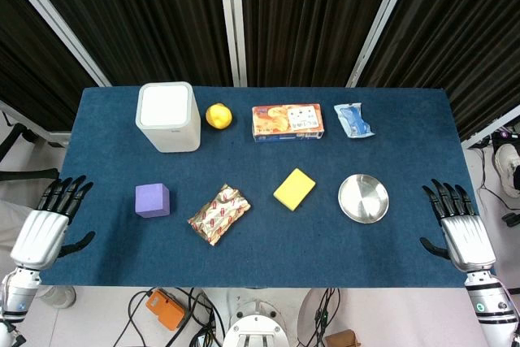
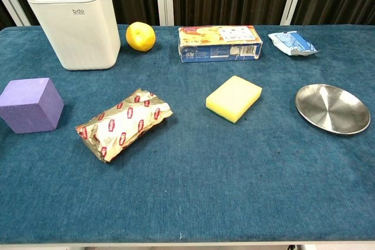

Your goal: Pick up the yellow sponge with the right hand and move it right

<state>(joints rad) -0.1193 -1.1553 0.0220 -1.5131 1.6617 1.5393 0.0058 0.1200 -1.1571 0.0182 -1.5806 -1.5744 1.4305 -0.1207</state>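
The yellow sponge (image 1: 294, 189) (image 2: 234, 98) lies flat on the blue table, just right of centre, with nothing touching it. My right hand (image 1: 457, 224) hovers at the table's right front corner, fingers spread and empty, well to the right of the sponge and beyond the steel plate. My left hand (image 1: 50, 223) is off the table's left front edge, fingers apart, holding nothing. Neither hand shows in the chest view.
A round steel plate (image 1: 363, 198) (image 2: 333, 109) sits right of the sponge. A foil snack packet (image 1: 218, 214) (image 2: 122, 123) and purple cube (image 1: 153, 200) (image 2: 30, 105) lie to its left. Along the back stand a white bin (image 1: 168, 116), a lemon (image 1: 218, 115), a biscuit box (image 1: 287, 122) and a blue packet (image 1: 353, 120).
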